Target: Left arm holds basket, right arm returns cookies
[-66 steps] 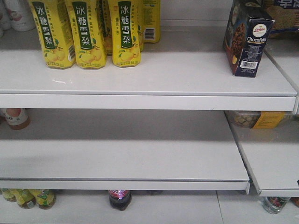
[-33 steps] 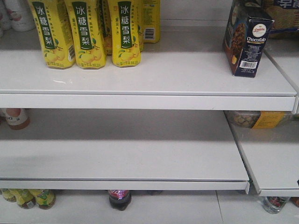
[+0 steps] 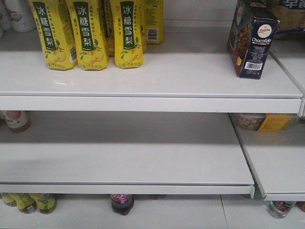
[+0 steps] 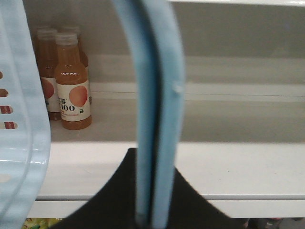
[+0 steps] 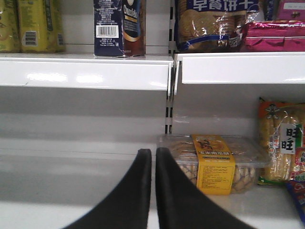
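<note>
Nothing has shifted on the shelves since a second ago; from my front view the dark navy rectangular "Chocofello" cookie box (image 3: pixel 251 42) stands upright where it was, at the right end of the upper white shelf (image 3: pixel 143 81), well apart from the yellow drink cartons (image 3: pixel 90 33) at the far left. On the left wrist feed I see the black left gripper (image 4: pixel 152 200) low in the frame, clamped around the arched light blue handle (image 4: pixel 155 109) that rises straight up through the middle. A slotted wall of the light blue plastic basket (image 4: pixel 19 143) fills the left edge, and orange juice bottles (image 4: pixel 71 81) stand on the shelf beyond. On the right wrist feed the black right gripper (image 5: pixel 153 191) points level at the lower shelf, its two fingers (image 5: pixel 136 191) pressed nearly together with nothing between them. The cookie box sits above it on the upper shelf, and a clear plastic tub with a yellow label (image 5: pixel 214 162) lies just to its right.
</note>
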Robot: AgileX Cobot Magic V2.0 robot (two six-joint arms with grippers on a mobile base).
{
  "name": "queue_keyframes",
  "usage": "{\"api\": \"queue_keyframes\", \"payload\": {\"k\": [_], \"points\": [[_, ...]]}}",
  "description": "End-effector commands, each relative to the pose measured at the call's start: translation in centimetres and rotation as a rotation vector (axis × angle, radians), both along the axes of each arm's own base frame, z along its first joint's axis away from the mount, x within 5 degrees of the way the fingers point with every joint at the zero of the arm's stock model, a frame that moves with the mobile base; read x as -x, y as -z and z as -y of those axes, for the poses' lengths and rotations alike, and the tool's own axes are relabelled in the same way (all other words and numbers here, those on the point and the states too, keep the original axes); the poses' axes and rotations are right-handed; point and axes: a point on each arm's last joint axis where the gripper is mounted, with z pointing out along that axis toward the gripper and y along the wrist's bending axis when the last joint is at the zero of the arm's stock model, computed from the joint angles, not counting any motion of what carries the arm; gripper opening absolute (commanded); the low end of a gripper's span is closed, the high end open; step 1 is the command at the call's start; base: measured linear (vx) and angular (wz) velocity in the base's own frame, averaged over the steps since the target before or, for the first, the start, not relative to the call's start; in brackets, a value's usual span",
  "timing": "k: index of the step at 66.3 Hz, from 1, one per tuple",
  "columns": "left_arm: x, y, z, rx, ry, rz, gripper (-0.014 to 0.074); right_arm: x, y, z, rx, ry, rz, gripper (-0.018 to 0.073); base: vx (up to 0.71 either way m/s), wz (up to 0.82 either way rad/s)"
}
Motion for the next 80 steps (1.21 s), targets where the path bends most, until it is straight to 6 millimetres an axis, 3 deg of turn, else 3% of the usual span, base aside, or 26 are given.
{"api": "queue_keyframes", "payload": {"k": [1,80], "points": [[0.16,-1.98,0.03,-0.031,0.009,0.142,-0.0003,0.18,0.17,0.07,0.009,0.016,0.042,-0.001,0.0,0.0],[0.16,-1.98,0.03,-0.031,0.009,0.142,-0.0003,0.12,0.71,0.17,-0.01,0.027,-0.019,-0.001,0.0,0.0]]}}
